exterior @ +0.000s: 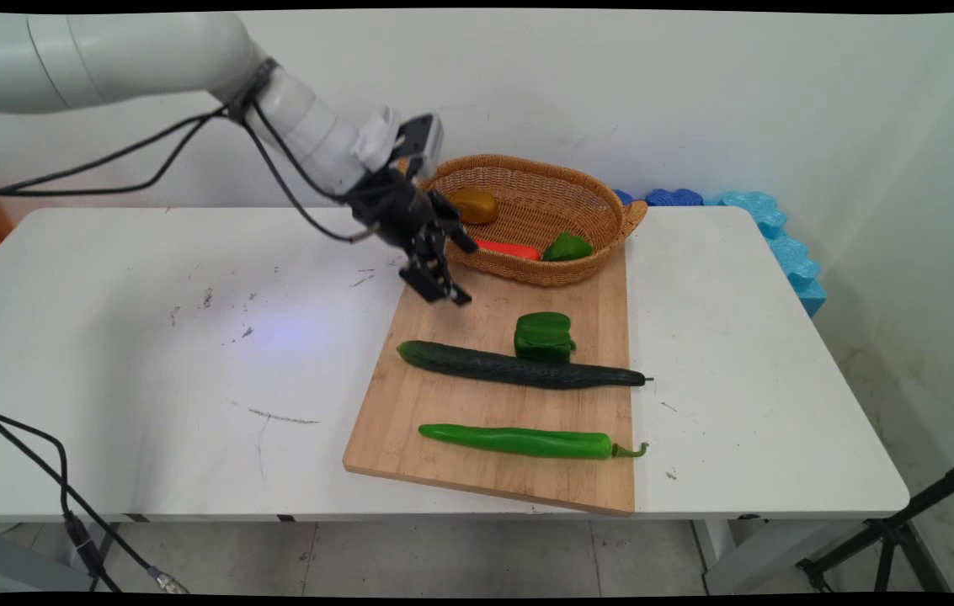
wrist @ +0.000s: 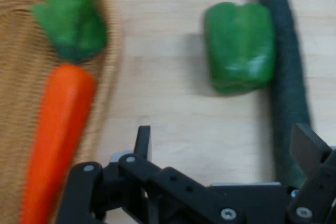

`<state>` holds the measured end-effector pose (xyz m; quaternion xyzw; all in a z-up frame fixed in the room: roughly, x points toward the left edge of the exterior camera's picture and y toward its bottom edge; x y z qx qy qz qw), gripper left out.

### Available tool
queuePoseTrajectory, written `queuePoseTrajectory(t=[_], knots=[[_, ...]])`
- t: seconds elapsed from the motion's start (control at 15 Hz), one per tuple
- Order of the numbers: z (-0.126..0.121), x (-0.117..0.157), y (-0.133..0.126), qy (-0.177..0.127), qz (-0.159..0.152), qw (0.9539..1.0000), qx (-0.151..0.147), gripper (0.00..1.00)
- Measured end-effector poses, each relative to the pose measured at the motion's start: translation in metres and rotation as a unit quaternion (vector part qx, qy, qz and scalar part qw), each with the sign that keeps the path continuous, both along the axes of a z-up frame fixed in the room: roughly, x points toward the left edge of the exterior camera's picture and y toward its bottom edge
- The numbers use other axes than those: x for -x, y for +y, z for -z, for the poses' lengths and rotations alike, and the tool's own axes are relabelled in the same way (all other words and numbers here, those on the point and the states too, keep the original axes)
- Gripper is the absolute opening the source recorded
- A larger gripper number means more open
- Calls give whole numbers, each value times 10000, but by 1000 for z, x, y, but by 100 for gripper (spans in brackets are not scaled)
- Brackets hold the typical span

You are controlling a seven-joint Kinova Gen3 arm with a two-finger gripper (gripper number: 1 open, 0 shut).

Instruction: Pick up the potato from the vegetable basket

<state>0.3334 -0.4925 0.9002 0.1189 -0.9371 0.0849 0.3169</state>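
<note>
Bamboo cutting board [exterior: 477, 438] lying on white table [exterior: 148, 353], smooth, pale. Wicker basket [exterior: 603, 223] sitting at far end, holding carrot [wrist: 58, 129], small pepper, brownish lump. Dark cucumber [exterior: 519, 369] touching blocky green bell pepper [wrist: 239, 45]; glossy long chilli [exterior: 519, 441] lying nearer. Gripper [exterior: 450, 268] hovering beside basket, fingers spread wide, gripping nothing.

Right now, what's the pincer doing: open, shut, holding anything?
Pincer: open and empty, above the cutting board beside the basket.
</note>
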Motion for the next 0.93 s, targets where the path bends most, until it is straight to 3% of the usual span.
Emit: queuePoseTrajectory(t=[0.47, 0.93], knots=[[-28, -27, -46, -395, -124, 9977, 533, 100], [-29, -43, -102, -813, -172, 9922, 925, 100]])
